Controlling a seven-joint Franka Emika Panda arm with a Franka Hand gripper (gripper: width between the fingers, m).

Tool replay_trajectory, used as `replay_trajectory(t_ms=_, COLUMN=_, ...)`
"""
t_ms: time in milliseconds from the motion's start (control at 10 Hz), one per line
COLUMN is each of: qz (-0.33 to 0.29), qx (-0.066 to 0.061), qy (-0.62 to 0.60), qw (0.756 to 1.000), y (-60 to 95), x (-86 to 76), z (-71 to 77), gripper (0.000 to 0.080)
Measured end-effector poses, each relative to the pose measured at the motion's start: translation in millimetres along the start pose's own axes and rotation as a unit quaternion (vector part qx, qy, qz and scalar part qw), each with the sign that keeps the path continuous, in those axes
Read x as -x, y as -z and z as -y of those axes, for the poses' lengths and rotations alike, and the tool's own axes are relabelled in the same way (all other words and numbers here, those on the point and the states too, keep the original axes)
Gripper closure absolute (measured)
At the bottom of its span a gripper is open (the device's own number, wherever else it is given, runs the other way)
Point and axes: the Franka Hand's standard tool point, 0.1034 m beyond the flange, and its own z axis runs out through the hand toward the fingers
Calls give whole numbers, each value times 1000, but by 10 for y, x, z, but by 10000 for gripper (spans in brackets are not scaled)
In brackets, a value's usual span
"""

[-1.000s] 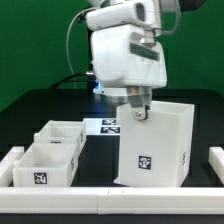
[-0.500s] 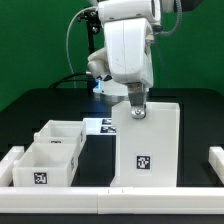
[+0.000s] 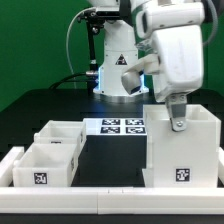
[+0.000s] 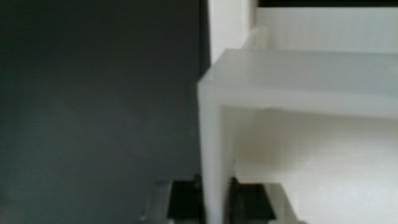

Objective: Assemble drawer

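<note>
The tall white drawer housing [image 3: 184,148] stands at the exterior view's right, a tag on its front face. My gripper [image 3: 177,122] is shut on the housing's top wall edge. In the wrist view the two dark fingers [image 4: 187,198] clamp the thin white wall [image 4: 217,140] between them, with the housing's inside beside it. Two small open-topped white trays [image 3: 48,157] stand one behind the other at the exterior view's left, one with a tag on its front.
The marker board [image 3: 113,126] lies flat on the black table behind the parts. Low white border rails [image 3: 80,190] run along the front and at the left. The robot base [image 3: 115,60] stands at the back, with a cable at its left.
My gripper has carried the housing toward the exterior view's right, still shut on its wall. The marker board is now uncovered. The trays have not moved.
</note>
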Motion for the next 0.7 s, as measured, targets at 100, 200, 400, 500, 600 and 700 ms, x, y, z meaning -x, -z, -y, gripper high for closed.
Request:
replay_trajectory(t_ms=100, qz=1, qx=-2, qy=-9, qw=1000, y=7, x=24, z=0, gripper=739)
replay_trajectory(t_ms=200, qz=1, qx=-2, qy=-11, qw=1000, y=8, x=27, z=-1, gripper=735)
replay_trajectory(t_ms=400, qz=1, qx=-2, qy=-12, qw=1000, y=8, x=29, z=0, gripper=735)
replay_trajectory(t_ms=500, qz=1, qx=-2, qy=-15, qw=1000, y=2, x=6, z=-3, gripper=735)
replay_trajectory(t_ms=600, qz=-3, qx=0, qy=-8, qw=1000, y=-22, x=-87, z=-12, gripper=735)
replay_trajectory(t_ms=700, qz=-4, qx=2, qy=1, qw=1000, y=-38, x=-159, z=-11, gripper=735)
